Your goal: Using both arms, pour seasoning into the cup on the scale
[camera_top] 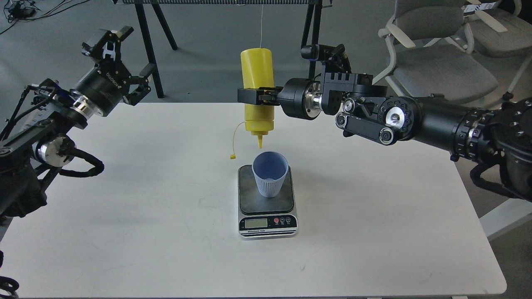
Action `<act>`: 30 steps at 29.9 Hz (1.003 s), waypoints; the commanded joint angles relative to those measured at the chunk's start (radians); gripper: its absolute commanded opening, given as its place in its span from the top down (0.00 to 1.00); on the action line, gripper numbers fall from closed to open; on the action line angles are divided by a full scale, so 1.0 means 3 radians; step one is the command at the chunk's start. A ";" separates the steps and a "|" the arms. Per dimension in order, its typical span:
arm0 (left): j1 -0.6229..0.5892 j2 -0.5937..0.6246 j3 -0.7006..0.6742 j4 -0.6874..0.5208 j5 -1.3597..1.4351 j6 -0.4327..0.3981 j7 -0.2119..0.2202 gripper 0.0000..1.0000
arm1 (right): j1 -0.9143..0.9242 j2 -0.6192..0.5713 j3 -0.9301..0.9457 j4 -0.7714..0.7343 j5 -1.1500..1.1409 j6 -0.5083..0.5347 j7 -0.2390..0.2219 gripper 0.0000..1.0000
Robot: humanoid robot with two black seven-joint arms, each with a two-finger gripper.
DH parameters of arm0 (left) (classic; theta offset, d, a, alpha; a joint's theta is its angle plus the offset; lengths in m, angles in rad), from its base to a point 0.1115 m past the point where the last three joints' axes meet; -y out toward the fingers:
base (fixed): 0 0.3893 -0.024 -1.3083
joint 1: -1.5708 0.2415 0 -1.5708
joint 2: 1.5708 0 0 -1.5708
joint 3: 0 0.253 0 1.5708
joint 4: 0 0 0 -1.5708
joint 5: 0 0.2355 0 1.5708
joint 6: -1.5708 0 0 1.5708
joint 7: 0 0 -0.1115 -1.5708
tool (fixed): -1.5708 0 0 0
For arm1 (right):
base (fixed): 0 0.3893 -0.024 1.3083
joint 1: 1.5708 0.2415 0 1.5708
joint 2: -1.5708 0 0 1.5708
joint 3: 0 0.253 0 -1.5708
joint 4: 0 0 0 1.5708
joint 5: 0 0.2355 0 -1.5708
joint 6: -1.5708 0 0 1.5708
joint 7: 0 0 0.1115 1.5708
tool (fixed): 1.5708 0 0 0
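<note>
— How many of each?
— One seasoning bottle (258,89), upside down above one cup (270,173) standing on one scale (267,205). Right gripper (255,96) clenches the bottle.
— And the left gripper (109,41)?
— Raised aside, fingers spread, empty.

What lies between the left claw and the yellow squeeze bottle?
Nothing on the table: in the head view only bare white tabletop and open air separate the empty left claw from the inverted yellow plastic squeeze bottle. A black stand leg shows behind.
</note>
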 commanded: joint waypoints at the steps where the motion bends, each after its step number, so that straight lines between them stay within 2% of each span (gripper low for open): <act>1: 0.0005 0.0001 0.0000 0.0000 0.0000 0.0000 0.0000 0.01 | -0.0034 0.0009 -0.0012 0.0000 -0.0004 -0.0001 -0.0004 0.92; 7: 0.0010 -0.0005 0.0000 0.0000 0.0000 0.0000 0.0000 0.01 | -0.0034 0.0009 -0.0206 -0.0015 -0.0004 -0.0001 -0.0004 0.91; 22: 0.0036 -0.0010 0.0000 0.0000 0.0005 0.0000 0.0000 0.01 | -0.0013 0.0009 -0.0191 -0.0046 0.0021 -0.0016 -0.0009 0.91; 25: 0.0041 -0.0005 0.0005 0.0000 0.0005 0.0000 0.0000 0.01 | 0.0058 -0.0007 -0.0033 -0.0127 0.0052 -0.0011 -0.0040 0.91; 30: 0.0031 0.0062 0.0005 -0.0010 -0.0020 0.0000 0.0000 0.01 | 0.0155 -0.0063 0.0600 -0.0337 0.0092 0.0025 -0.0060 0.91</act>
